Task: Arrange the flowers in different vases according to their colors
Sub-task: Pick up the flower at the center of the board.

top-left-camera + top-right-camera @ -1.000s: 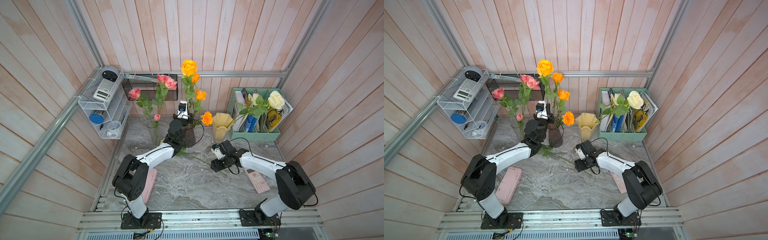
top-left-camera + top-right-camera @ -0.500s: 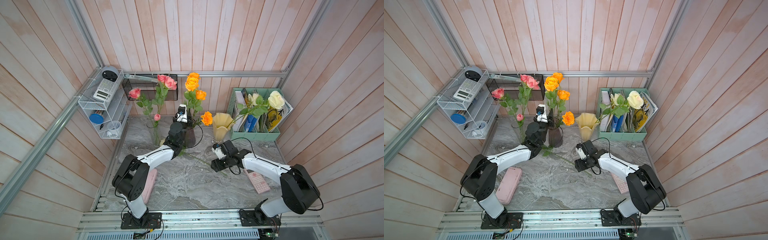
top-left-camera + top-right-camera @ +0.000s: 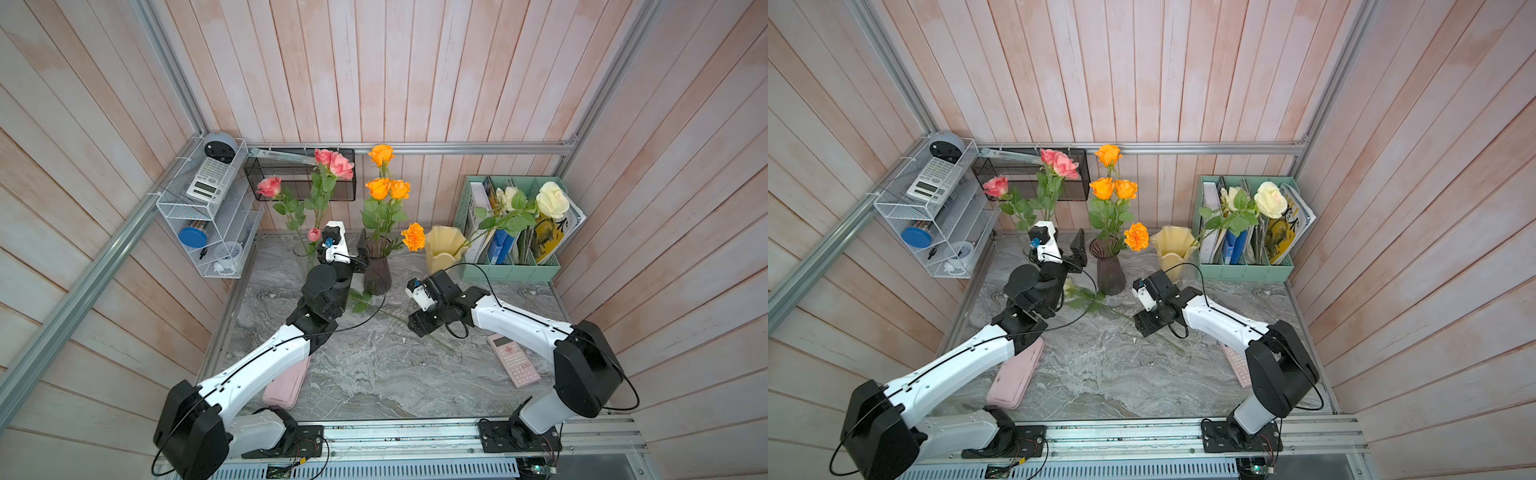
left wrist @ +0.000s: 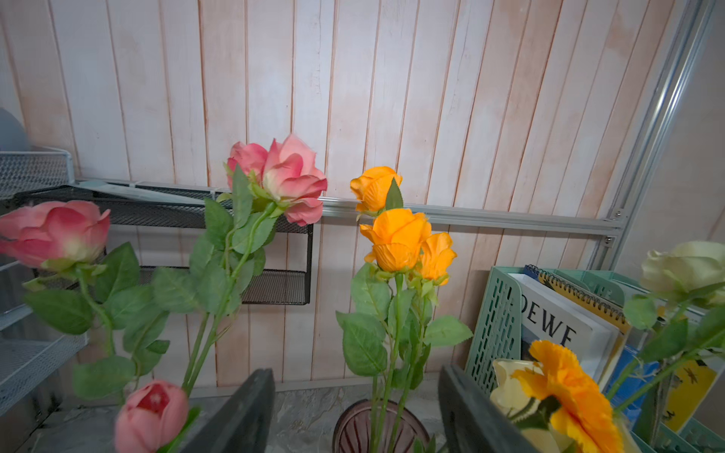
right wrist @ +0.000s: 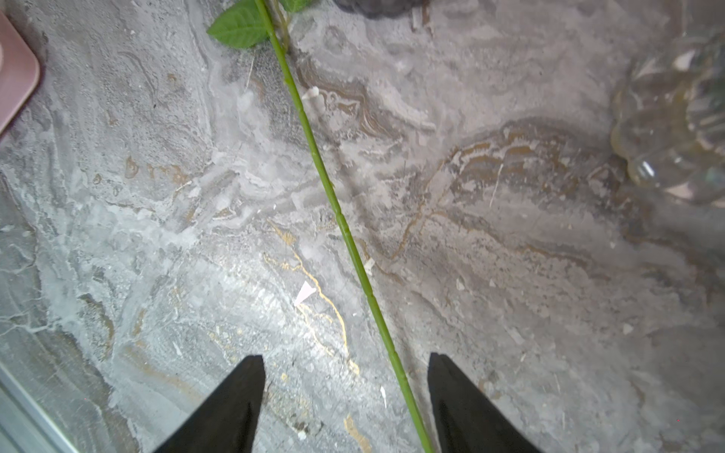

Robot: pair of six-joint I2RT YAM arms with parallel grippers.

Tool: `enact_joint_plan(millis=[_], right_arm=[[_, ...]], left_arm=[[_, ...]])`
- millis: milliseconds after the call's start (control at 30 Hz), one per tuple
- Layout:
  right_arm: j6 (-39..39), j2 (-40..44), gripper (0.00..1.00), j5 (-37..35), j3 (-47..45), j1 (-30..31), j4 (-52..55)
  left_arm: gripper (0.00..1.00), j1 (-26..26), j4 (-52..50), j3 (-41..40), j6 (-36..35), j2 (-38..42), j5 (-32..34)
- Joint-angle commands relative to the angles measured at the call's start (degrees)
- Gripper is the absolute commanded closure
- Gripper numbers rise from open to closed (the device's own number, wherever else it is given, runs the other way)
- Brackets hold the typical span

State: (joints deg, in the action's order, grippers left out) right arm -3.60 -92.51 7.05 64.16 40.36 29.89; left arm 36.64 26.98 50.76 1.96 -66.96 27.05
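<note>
sorting is nearly done. the orange roses [image 3: 386, 189] and the marigold [image 3: 413, 237] stand in the dark purple vase [image 3: 377, 272], the pink roses [image 3: 334, 162] in the clear glass vase [image 3: 301, 249], and the cream roses [image 3: 550, 199] lean out of the pale yellow vase [image 3: 444, 249].

the left gripper [image 4: 357, 370] is released and empty. it sits just beside the purple vase, with its jaws open and backed off from the orange stems.

one loose flower [image 5: 337, 208] lies flat on the worktop [image 3: 374, 374]. its leaves are near the foot of the purple vase, and its stem runs under the right gripper [image 5: 345, 357]. the bloom is mostly hidden beside the left arm. in a top view it looks pale [image 3: 1068, 286], so it probably belongs with the cream ones.

the step in hand looks like the pick-up of this last flower. the right gripper hovers with jaws apart, grasping nothing, and the stem passes between them, nearer one jaw.

next, it likely needs to come down to the worktop and clench on the thin stem. then it has to tip the long stem upright and feed the cut end into the yellow vase just behind it, without knocking the leaning roses.
</note>
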Motion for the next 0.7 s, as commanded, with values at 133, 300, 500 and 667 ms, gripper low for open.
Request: enact_joint_plan(millis=[133, 300, 500, 667], right_arm=[[10.1, -11.8, 0.27, -8.0, 12.3, 4.5, 7.5], [14.3, -19.4, 0.28, -9.4, 18.8, 4.8, 9.6], [16.8, -26.8, 0.27, -10.8, 26.0, 4.8, 13.1], [16.9, -29.5, 0.34, -10.3, 27.2, 5.1, 13.9]], left_arm=[[0.28, 2.1, -27.0, -9.7, 18.5, 17.4, 2.7], [0.28, 3.6, -41.5, -13.0, 24.4, 25.0, 1.9], [0.28, 4.0, -49.0, -18.0, 28.7, 31.3, -0.7], [0.29, 4.4, -50.8, -22.6, 31.0, 36.3, 0.0]])
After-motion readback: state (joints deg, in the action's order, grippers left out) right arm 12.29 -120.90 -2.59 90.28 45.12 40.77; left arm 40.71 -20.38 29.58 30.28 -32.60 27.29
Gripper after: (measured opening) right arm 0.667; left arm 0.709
